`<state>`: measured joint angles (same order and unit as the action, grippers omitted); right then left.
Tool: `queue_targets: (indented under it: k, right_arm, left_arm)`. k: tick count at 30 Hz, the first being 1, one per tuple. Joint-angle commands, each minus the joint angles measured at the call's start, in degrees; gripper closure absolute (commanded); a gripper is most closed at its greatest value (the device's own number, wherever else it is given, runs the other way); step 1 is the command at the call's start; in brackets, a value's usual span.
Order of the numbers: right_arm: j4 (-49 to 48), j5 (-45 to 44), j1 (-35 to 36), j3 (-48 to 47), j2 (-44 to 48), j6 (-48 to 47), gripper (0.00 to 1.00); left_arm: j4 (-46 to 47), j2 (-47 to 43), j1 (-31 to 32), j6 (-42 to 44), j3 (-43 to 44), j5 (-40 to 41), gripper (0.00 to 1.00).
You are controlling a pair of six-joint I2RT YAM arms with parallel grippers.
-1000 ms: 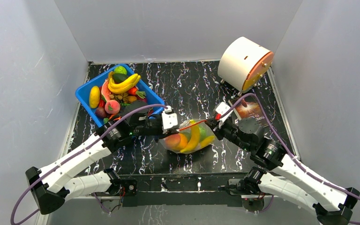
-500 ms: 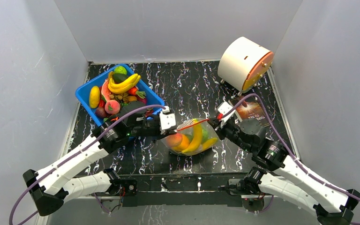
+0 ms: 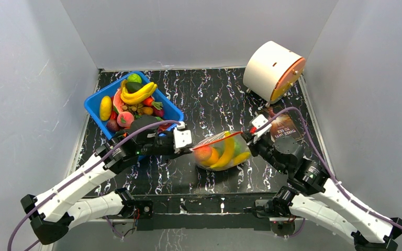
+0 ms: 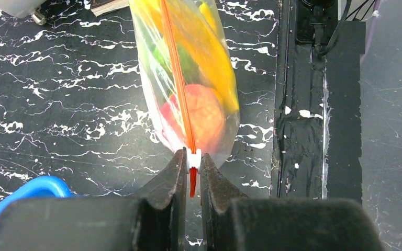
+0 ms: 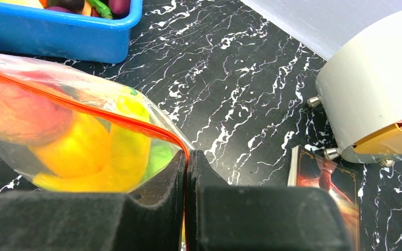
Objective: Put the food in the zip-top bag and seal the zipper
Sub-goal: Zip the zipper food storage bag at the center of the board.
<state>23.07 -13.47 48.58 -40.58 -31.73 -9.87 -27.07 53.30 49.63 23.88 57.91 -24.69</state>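
Observation:
The clear zip-top bag (image 3: 221, 152) hangs stretched between my two grippers near the table's middle. It holds a pink peach (image 4: 203, 112), yellow banana pieces (image 5: 120, 151) and a green piece (image 4: 180, 58). My left gripper (image 3: 191, 147) is shut on the white slider (image 4: 193, 159) at the left end of the red-orange zipper (image 4: 177, 78). My right gripper (image 3: 249, 135) is shut on the zipper's right end (image 5: 184, 148). The zipper strip runs taut between them.
A blue basket (image 3: 95, 107) with more toy fruits and vegetables stands at the back left, behind my left arm. A white round device (image 3: 273, 69) stands at the back right, a small card (image 3: 281, 126) in front of it.
The bag and my right gripper have shifted right. My left gripper has drawn leftward along the zipper, so the strip between the grippers is longer and straighter.

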Motion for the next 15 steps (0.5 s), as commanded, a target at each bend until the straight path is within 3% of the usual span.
queue_targets:
  k: [1, 15]
  right_arm:
    - [-1.2, -8.6, -1.2, -1.4, 2.8, -0.2, 1.00]
    - [4.1, -4.4, -1.2, -7.9, 4.6, 9.0, 1.00]
  left_arm:
    - [-4.8, -3.2, -0.3, 0.2, 1.7, 0.3, 1.00]
    - [-7.5, -6.8, -0.4, -1.8, -0.5, 1.6, 1.00]
